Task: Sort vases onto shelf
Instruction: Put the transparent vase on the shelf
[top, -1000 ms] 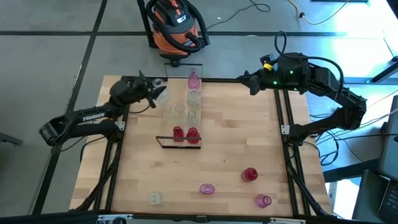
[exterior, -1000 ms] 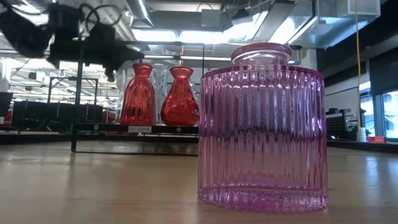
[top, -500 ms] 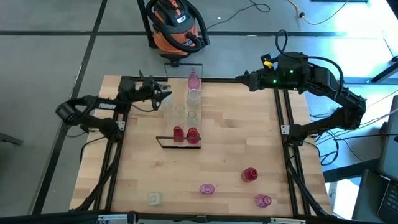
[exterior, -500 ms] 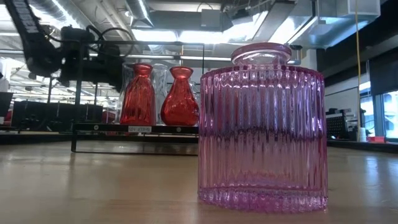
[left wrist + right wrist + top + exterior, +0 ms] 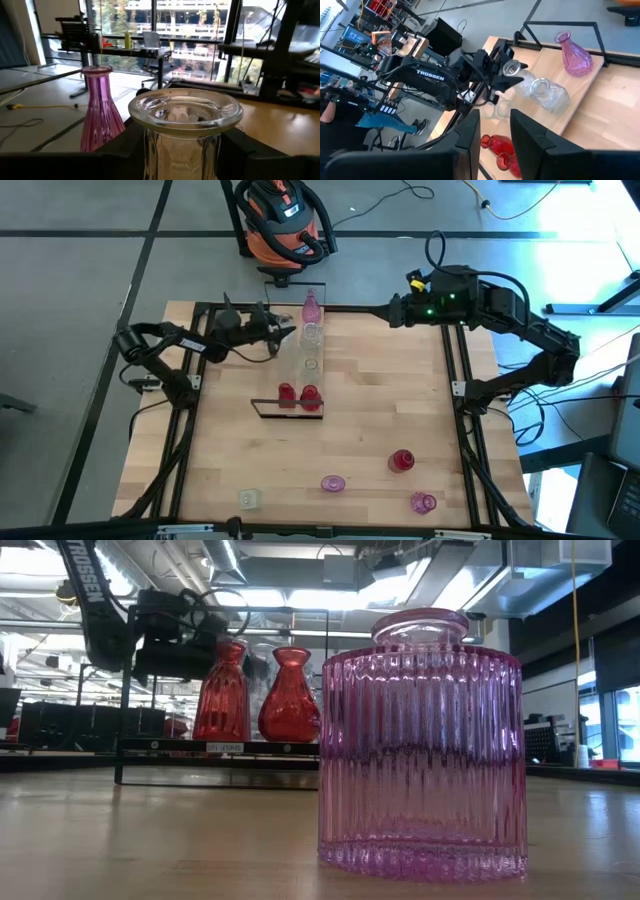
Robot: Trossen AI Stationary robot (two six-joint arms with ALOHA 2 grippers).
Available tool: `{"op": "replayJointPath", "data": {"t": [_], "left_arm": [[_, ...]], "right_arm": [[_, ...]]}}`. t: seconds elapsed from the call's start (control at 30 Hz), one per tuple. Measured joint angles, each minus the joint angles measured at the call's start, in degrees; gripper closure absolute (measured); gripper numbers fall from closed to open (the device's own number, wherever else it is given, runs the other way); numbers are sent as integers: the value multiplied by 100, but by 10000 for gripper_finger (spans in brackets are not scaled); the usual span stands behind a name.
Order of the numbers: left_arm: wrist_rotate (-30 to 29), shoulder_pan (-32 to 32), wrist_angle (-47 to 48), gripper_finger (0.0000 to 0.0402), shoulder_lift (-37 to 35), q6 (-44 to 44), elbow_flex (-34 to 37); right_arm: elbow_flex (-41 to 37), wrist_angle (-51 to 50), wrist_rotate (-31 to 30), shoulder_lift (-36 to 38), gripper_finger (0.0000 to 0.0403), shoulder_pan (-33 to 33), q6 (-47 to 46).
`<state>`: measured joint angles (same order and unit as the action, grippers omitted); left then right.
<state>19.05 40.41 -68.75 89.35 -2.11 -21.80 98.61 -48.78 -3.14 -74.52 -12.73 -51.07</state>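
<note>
My left gripper is shut on a clear glass vase over the far left part of the shelf, a narrow light-wood plank with a black frame. On the plank stand a pink vase, clear vases and two red vases. A red vase, two pink vases and a clear one stand on the near part of the table. My right gripper is open and hovers by the far right edge. My left gripper holds the clear vase by its neck, just under the wide rim, pinched between the two fingers. The fingers come level from the table's left. The vase stays upright; its base is hidden, so I cannot tell whether it rests on anything.
A big ribbed pink vase fills the low view close to the camera. An orange vacuum cleaner stands on the floor beyond the far edge. Bare wood lies between the shelf and the near vases. A person sits beyond the table.
My left gripper has moved toward the table's right, from just left of the shelf to over it, carrying the clear vase upright with it. My right gripper has shifted slightly to the left.
</note>
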Motion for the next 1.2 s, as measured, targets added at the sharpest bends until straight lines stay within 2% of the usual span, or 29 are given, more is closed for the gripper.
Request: {"op": "replayJointPath", "data": {"t": [0.1,0.3,0.43,0.7,0.9,1.07,1.2], "left_arm": [[-267,-147,123,246,34,168,0],[-274,-16,448,246,36,295,3],[56,231,452,246,34,298,4],[1207,551,605,246,31,331,2],[1222,570,607,246,27,607,2],[1217,570,658,214,29,693,2],[1218,570,605,209,29,667,4]], "right_arm": [[0,98,39,-54,312,0,0],[0,100,79,-77,312,-2,5],[0,97,79,-81,312,-2,8],[0,74,79,-109,312,-2,13],[1,87,175,-211,312,-2,14],[0,142,390,-317,312,-2,-2],[0,200,581,-387,312,-2,-27]]}}
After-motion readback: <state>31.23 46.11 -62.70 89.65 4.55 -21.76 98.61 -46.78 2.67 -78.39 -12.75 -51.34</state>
